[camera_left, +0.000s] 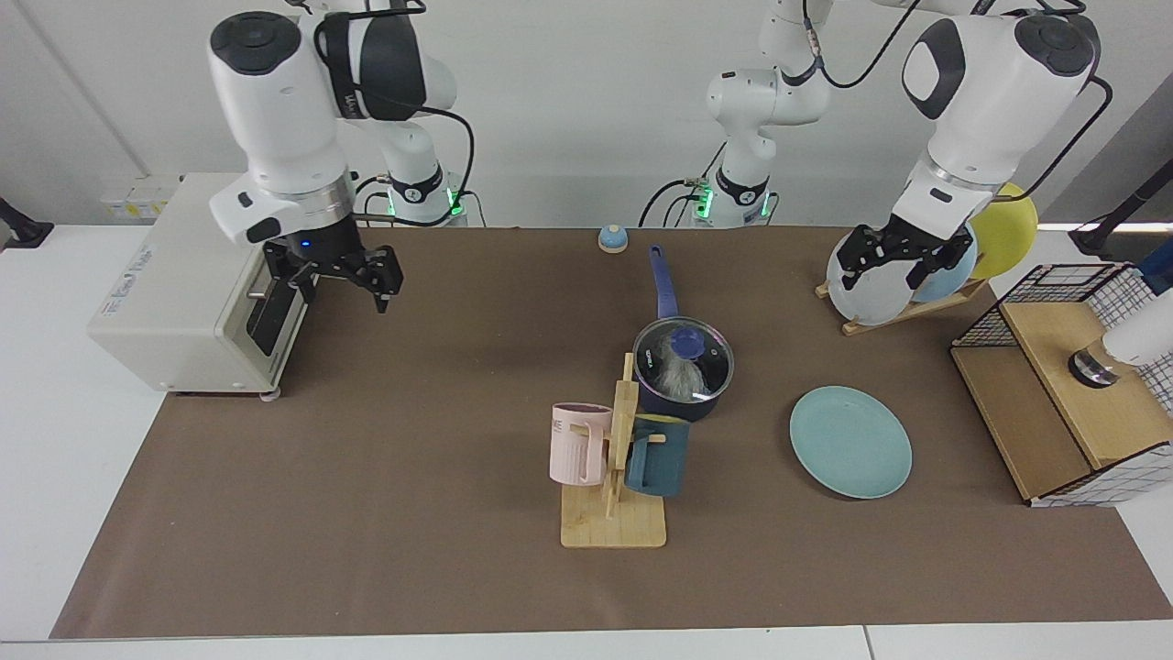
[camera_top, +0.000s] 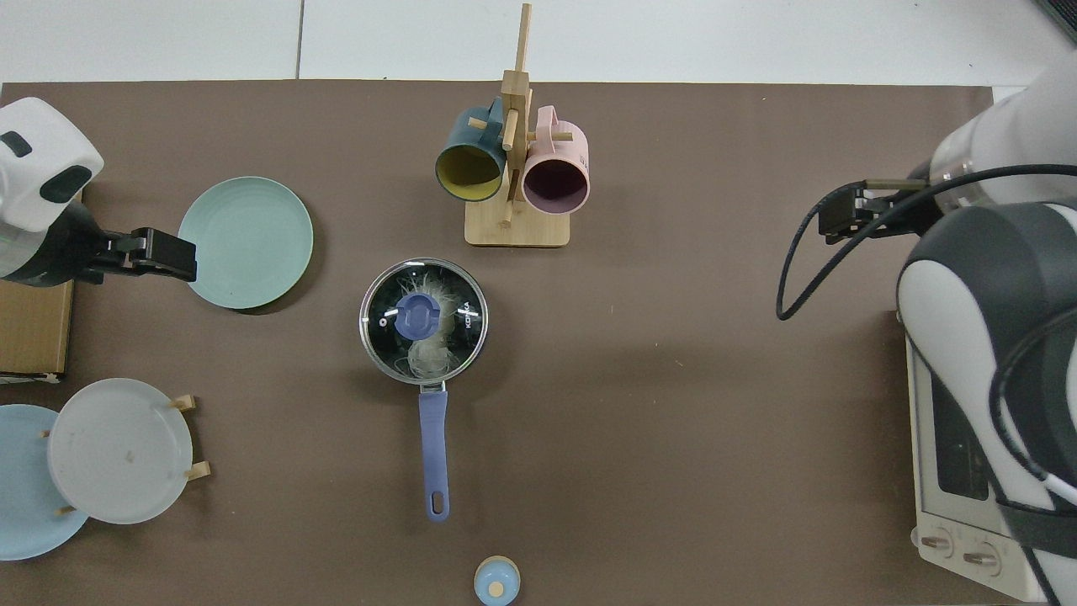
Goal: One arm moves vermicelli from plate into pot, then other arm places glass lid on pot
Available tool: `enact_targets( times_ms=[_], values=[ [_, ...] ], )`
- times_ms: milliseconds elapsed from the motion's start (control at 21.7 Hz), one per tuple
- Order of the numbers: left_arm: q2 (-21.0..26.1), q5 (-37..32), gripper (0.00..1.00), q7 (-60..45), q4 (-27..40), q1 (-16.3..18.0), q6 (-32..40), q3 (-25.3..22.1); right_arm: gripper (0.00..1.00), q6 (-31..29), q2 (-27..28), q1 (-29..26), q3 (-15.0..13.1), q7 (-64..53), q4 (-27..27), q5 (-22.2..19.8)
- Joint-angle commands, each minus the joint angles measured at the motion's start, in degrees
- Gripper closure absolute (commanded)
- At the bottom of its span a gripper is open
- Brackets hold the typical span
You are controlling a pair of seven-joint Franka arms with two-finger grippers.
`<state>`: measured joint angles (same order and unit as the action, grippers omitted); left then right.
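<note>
Two robot arms, each with one gripper: the right gripper (camera_left: 332,275) and the left gripper (camera_left: 903,261). One pot (camera_left: 683,390), one glass lid (camera_left: 684,357), one vermicelli tangle (camera_left: 676,376). One flat plate (camera_left: 850,441); three upright plates (camera_left: 866,289). Two mugs (camera_left: 577,445) on one wooden rack (camera_left: 612,527). One toaster oven (camera_left: 197,280). One small bell (camera_left: 612,238). One wire basket (camera_left: 1068,385)
</note>
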<state>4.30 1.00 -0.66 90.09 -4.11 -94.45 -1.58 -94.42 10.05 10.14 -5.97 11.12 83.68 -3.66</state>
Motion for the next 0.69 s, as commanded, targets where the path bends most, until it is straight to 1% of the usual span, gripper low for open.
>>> enact_targets(
  times_ms=[0,138,276,414,507,645],
  values=[
    [-0.97,-0.12,0.0,0.4,0.7,-0.2,0.06,-0.35,0.0,-1.73,-4.16,-4.68,1.14,-7.42,5.18,2.17],
    [-0.96,-0.12,0.0,0.4,0.61,-0.19,-0.12,-0.61,0.0,-2.08,-6.88,-6.1,1.14,-8.66,9.39,2.26],
    [-0.96,-0.21,0.0,0.49,0.61,-0.19,-0.29,-0.7,0.0,-2.87,-9.6,-5.92,1.14,-8.48,13.08,2.34],
    [-0.97,-0.12,0.0,0.49,0.61,-0.19,-0.12,-0.7,0.0,-4.89,-11.71,-5.13,1.14,-7.69,16.59,2.52],
    [-1.05,-0.12,0.0,0.58,0.61,-0.19,-0.12,-0.61,0.0,-6.38,-13.03,-5.04,1.49,-7.08,18.97,3.83],
    [-1.05,-0.21,0.0,0.49,0.61,-0.28,-0.21,-0.61,0.0,-6.3,-13.48,-4.52,1.75,-8.03,19.6,4.19]
  ],
)
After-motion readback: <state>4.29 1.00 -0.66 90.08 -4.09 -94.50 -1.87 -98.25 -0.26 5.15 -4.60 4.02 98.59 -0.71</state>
